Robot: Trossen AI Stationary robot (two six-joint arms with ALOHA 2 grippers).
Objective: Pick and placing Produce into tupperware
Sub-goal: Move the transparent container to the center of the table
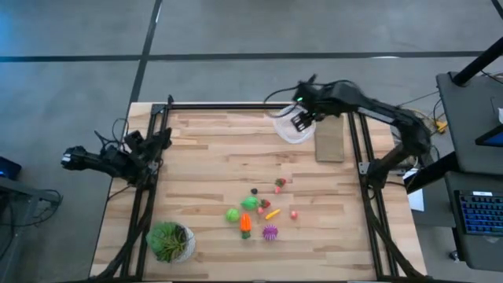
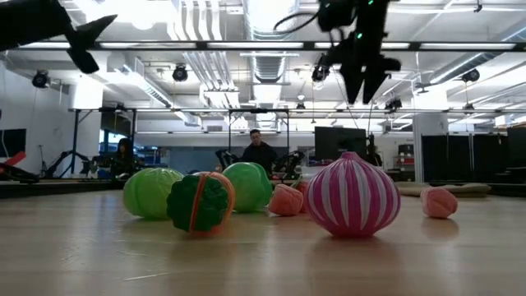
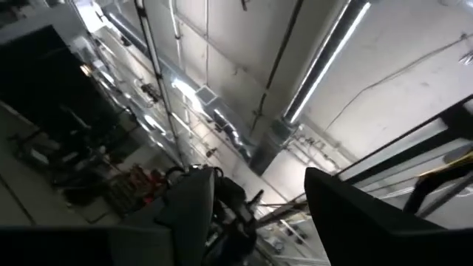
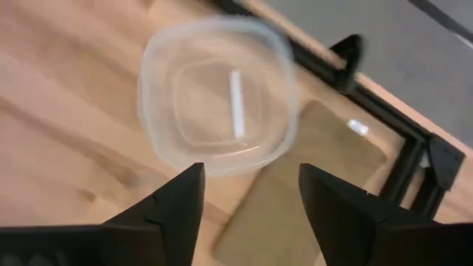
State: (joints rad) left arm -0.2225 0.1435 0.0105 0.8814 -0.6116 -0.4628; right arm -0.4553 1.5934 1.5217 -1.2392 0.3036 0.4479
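Hovering above clear round empty tupperware (image 4: 218,96), right tool (image 4: 247,196) spread; left tool (image 3: 259,199) spread

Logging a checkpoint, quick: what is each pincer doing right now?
Left pincer: open, empty, moving above the table's left edge.
Right pincer: open, empty, above the tupperware.

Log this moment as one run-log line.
right gripper: open, above empty tupperware | left gripper: open, moving above table's left edge | produce: all on table, none placed
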